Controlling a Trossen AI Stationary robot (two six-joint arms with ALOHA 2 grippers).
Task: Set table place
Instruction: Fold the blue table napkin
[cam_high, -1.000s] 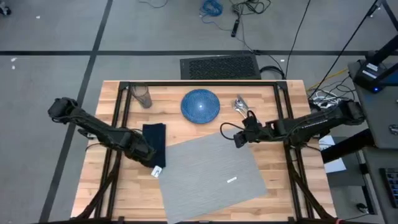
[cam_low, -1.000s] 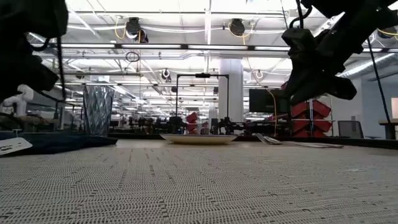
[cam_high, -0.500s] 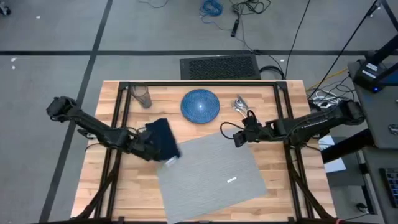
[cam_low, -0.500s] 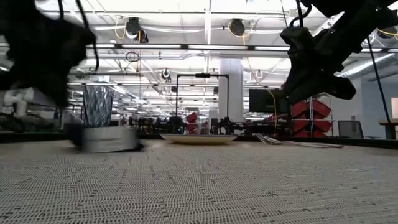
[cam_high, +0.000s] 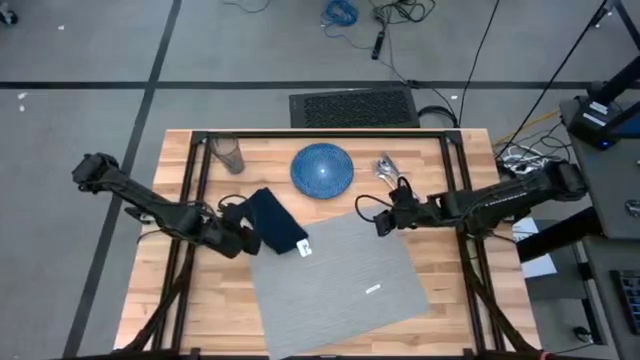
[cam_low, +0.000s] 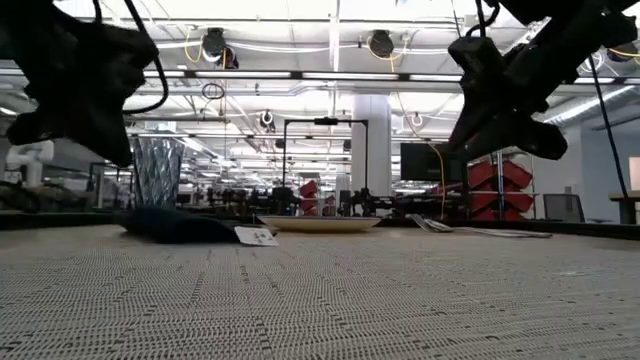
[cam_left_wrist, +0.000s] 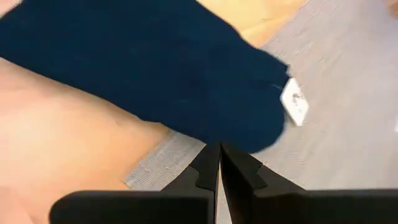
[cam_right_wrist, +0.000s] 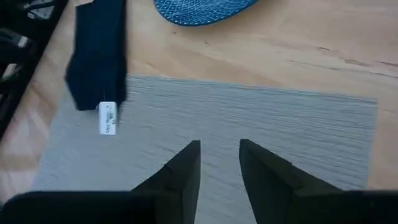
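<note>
Both arms are dark, slim, jointed tubes with black cables looped alongside, each ending in a matte black pincer: the left pincer (cam_high: 243, 236) and right pincer (cam_high: 383, 222) have flat, angular, stepped fingers.

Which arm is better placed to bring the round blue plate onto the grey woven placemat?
Probably the right. The right gripper hovers open over the grey woven placemat, near the round blue speckled plate. The left gripper, fingers together, sits at the navy cloth napkin, farther from the plate.
</note>
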